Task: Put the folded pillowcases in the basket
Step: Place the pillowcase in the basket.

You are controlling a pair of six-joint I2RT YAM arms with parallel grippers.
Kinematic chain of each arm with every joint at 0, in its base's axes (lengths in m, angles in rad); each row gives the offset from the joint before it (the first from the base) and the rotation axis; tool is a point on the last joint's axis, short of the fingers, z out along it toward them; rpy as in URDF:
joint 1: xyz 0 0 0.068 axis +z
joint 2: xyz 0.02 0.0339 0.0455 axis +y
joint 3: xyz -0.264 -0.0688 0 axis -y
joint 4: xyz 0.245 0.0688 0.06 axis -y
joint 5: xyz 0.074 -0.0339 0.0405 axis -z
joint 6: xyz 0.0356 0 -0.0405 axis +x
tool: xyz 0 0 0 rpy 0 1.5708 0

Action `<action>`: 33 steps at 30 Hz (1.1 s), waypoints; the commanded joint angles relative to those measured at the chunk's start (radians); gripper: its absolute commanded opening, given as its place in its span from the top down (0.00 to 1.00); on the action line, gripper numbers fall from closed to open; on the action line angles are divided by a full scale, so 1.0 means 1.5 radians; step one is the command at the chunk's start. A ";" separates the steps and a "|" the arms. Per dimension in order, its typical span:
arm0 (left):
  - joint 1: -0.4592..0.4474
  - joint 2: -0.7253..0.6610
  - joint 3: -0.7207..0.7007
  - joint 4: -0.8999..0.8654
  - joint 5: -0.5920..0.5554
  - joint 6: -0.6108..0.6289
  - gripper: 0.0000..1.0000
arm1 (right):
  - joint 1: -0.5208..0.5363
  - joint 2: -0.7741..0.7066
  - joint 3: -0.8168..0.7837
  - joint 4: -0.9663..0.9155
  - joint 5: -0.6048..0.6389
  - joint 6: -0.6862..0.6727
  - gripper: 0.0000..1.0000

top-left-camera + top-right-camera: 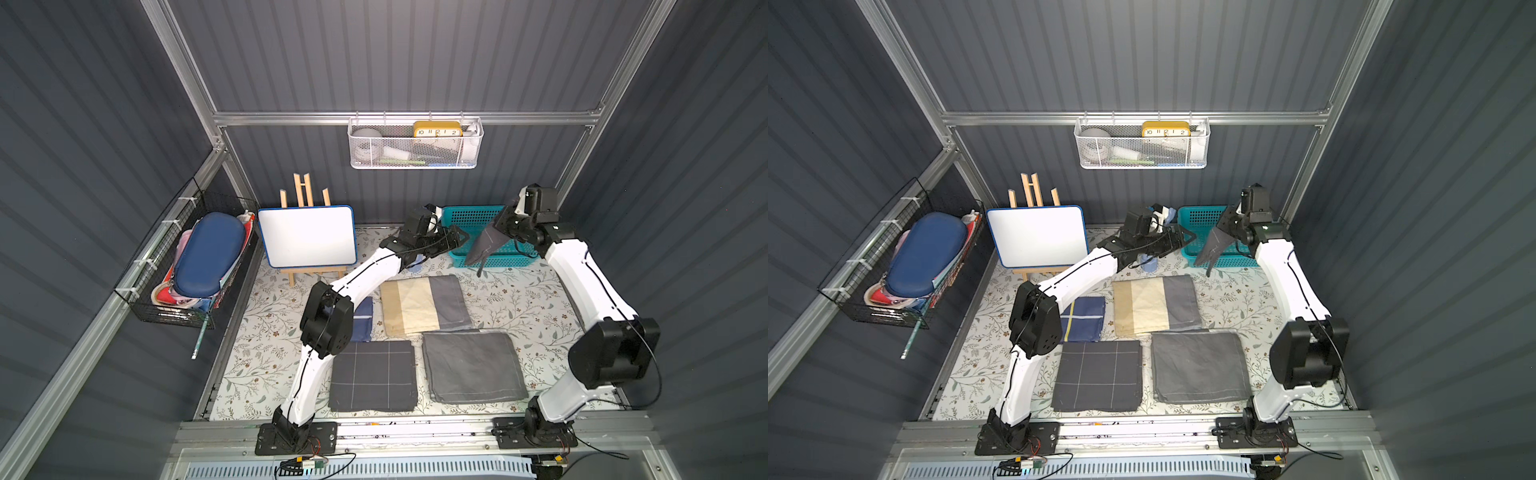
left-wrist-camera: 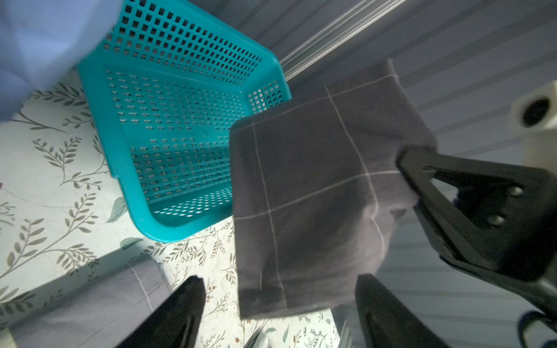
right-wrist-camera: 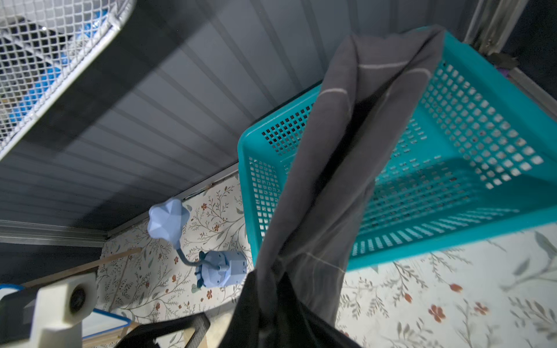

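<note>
Our right claw (image 1: 500, 226), clamped tight, dangles the checked grey pillowcase (image 1: 484, 247) by the teal basket (image 1: 469, 216), at its near rim.
The left wrist view shows our left claw (image 2: 278, 280) spread wide, gripping nothing; only in both top views do we see the yellow clock (image 1: 437, 129) in the white mesh wall basket (image 1: 415, 156).

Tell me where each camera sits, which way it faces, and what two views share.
Top views: high at the front, looking down at the table and back wall; left arm and right arm show.
Left wrist: on the left arm, facing basket and hanging pillowcase; open left claw shows.
Right wrist: on the right arm, looking along the pillowcase into the basket; right claw grips it.
Shared: basket and pillowcase.
</note>
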 commanded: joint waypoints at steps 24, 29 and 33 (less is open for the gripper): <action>-0.003 0.018 -0.025 0.014 0.014 0.022 0.13 | 0.030 0.415 0.486 -0.091 -0.154 -0.129 1.00; -0.002 0.014 -0.031 0.011 0.013 0.026 0.13 | 0.015 0.393 0.424 -0.103 -0.120 -0.152 1.00; -0.001 0.018 -0.031 0.014 0.015 0.024 0.13 | -0.022 0.376 0.351 -0.092 -0.105 -0.156 1.00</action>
